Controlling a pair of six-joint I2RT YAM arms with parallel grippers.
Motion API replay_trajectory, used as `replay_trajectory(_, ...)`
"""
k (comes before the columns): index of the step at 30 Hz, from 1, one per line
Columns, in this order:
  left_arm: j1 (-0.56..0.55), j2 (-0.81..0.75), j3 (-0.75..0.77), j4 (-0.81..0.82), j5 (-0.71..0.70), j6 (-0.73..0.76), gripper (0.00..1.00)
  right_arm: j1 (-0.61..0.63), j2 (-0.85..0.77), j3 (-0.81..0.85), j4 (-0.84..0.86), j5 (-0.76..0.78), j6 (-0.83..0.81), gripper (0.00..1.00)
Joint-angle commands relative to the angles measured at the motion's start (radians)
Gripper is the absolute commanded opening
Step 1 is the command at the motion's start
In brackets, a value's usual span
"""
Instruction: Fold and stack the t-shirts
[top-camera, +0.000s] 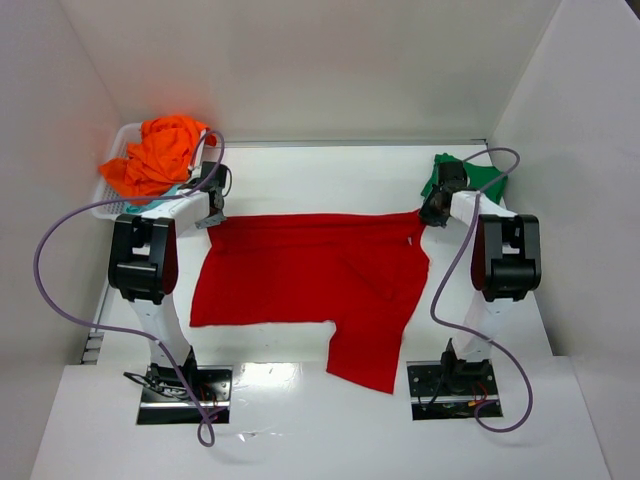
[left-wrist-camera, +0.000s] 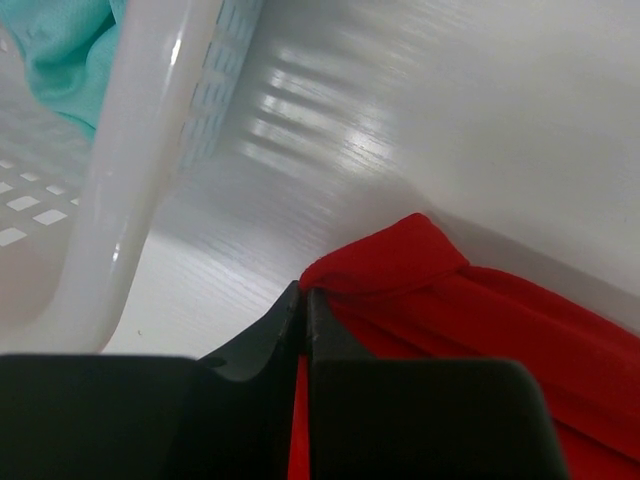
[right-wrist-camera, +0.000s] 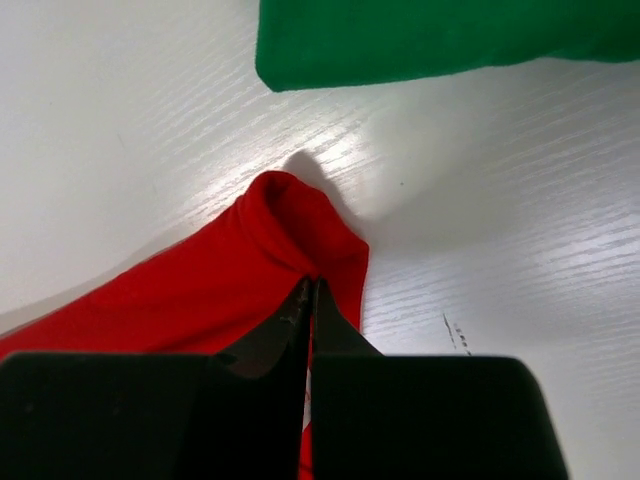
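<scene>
The large red t-shirt (top-camera: 310, 280) lies spread on the white table, one part hanging toward the near edge. My left gripper (top-camera: 212, 215) is shut on its far left corner (left-wrist-camera: 385, 265). My right gripper (top-camera: 433, 213) is shut on its far right corner (right-wrist-camera: 300, 225). The dark green t-shirt (top-camera: 480, 180) lies bunched at the far right, just beyond my right gripper, and shows in the right wrist view (right-wrist-camera: 440, 40). The orange t-shirt (top-camera: 160, 155) fills the white basket (top-camera: 108, 200) at the far left, with the pale teal one (left-wrist-camera: 70, 50) under it.
The basket's white lattice wall (left-wrist-camera: 150, 160) stands close to the left of my left gripper. White enclosure walls rise at the back and on both sides. Both arm bases sit at the near edge.
</scene>
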Motion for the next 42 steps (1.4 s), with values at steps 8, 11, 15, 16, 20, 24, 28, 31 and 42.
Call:
replay_trajectory(8,0.041,-0.076,0.032,0.013,-0.045,0.003,0.17,-0.069,-0.081,-0.023,-0.002,0.047,-0.050,0.00)
replay_trajectory(11,0.041,-0.076,0.032,0.022,-0.006,0.012,0.18,-0.069,-0.090,-0.023,0.008,0.003,-0.059,0.00)
replay_trajectory(15,0.041,-0.048,0.041,0.031,0.047,0.012,0.21,-0.039,-0.090,-0.032,0.017,-0.020,-0.079,0.00)
replay_trajectory(16,0.041,-0.048,0.041,0.031,0.058,0.021,0.24,-0.028,-0.081,-0.032,0.017,-0.020,-0.079,0.00)
replay_trajectory(20,0.041,-0.037,0.067,0.031,0.087,0.022,0.25,-0.028,-0.081,-0.041,0.017,-0.039,-0.088,0.00)
replay_trajectory(24,0.041,-0.037,0.076,0.051,0.171,0.031,0.32,-0.019,-0.081,-0.041,0.026,-0.048,-0.088,0.00)
replay_trajectory(28,0.041,-0.046,0.108,0.079,0.273,0.067,0.45,-0.019,-0.070,-0.041,0.026,-0.057,-0.088,0.00)
replay_trajectory(31,0.019,-0.011,0.146,0.100,0.337,0.119,0.53,-0.019,-0.070,-0.041,0.026,-0.057,-0.088,0.00)
replay_trajectory(42,-0.054,0.157,0.288,0.062,0.382,0.253,0.59,-0.019,-0.061,-0.041,0.026,-0.048,-0.088,0.00)
